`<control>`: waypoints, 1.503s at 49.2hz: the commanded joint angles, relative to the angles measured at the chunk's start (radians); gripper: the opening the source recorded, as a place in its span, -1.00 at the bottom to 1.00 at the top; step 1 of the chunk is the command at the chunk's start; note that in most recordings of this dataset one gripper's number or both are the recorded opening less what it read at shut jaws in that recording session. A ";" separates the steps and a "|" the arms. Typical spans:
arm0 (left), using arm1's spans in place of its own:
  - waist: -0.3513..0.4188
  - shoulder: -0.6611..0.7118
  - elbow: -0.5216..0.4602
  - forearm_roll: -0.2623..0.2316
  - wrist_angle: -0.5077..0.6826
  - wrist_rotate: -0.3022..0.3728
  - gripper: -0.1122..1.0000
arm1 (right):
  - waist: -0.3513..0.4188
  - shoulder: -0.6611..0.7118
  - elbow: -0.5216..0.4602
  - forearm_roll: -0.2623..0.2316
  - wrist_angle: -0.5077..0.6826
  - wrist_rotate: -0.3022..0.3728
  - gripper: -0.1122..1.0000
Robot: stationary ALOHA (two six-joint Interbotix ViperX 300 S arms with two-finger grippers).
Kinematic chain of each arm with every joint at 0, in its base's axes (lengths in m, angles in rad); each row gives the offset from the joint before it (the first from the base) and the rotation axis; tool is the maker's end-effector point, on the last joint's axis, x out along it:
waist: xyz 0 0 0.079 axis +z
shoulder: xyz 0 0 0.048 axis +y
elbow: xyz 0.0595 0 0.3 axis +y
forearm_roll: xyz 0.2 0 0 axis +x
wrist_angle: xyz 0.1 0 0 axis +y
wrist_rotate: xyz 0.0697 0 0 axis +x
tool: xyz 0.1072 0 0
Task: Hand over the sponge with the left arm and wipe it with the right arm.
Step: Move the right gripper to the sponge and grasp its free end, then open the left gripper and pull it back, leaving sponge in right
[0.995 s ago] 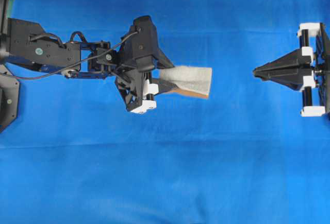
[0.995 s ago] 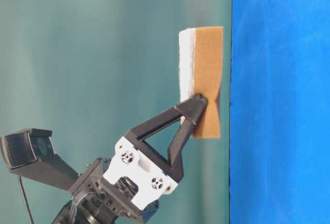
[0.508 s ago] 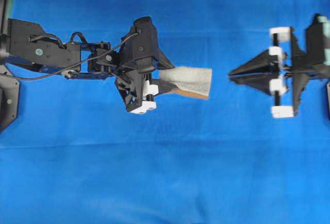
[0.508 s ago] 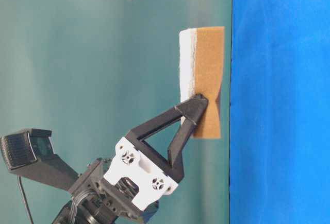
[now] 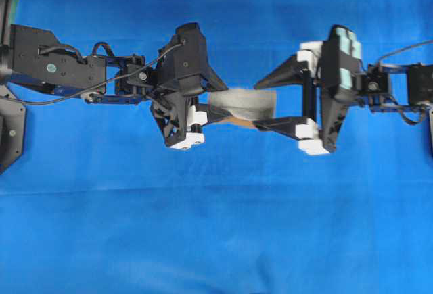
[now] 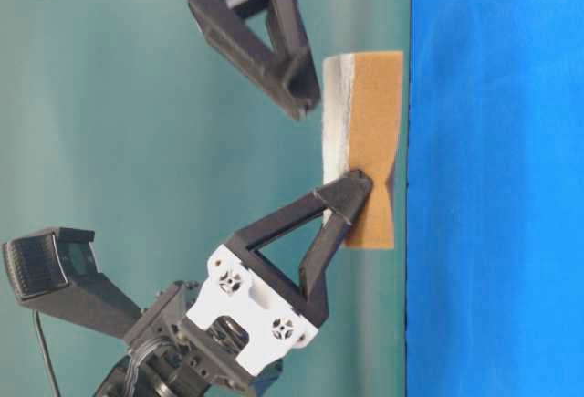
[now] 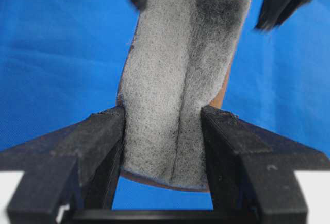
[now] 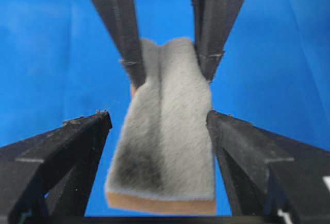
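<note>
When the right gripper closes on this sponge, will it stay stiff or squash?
Probably squash: the sponge is already pinched narrow and creased where the left gripper clamps it. It seems light, since its free end juts out without drooping. The fuzzy pad side likely resists slipping.

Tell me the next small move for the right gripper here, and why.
Probably lower and close the right gripper on the sponge. Its open fingers are still just above the sponge's free end without touching it, while the left gripper pinches the other end in mid-air above the blue cloth. Closing secures the handover before the left lets go.
</note>
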 commanded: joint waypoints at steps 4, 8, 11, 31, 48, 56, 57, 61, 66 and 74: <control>-0.002 -0.029 -0.008 -0.002 -0.003 0.003 -0.08 | -0.009 0.002 -0.035 0.003 0.014 0.000 0.52; -0.002 -0.029 -0.008 -0.002 -0.003 0.005 -0.08 | -0.009 0.003 -0.035 0.003 0.012 0.000 0.52; -0.002 -0.029 -0.008 -0.002 -0.003 0.005 -0.08 | -0.009 0.003 -0.035 0.003 0.012 0.000 0.52; -0.003 -0.029 -0.008 -0.002 0.002 0.005 -0.08 | -0.008 0.069 -0.051 0.005 0.029 0.020 0.52; -0.005 -0.029 -0.008 -0.002 0.006 0.008 -0.16 | -0.008 0.091 -0.061 0.000 0.048 0.017 0.52; -0.005 -0.029 -0.006 -0.002 0.000 0.009 -0.16 | -0.008 0.091 -0.063 -0.011 0.049 0.009 0.33; -0.005 -0.029 -0.008 -0.002 0.000 0.011 -0.16 | -0.008 0.091 -0.063 -0.014 0.051 0.009 0.26; -0.005 -0.029 -0.008 0.000 0.000 0.014 -0.24 | -0.008 0.089 -0.064 -0.023 0.052 0.006 -0.10; -0.005 -0.029 -0.009 0.000 -0.005 0.025 -0.28 | -0.008 0.086 -0.064 -0.029 0.052 0.005 -0.54; -0.009 -0.029 -0.011 0.000 -0.023 0.029 -0.29 | -0.008 0.086 -0.064 -0.035 0.069 0.003 -0.56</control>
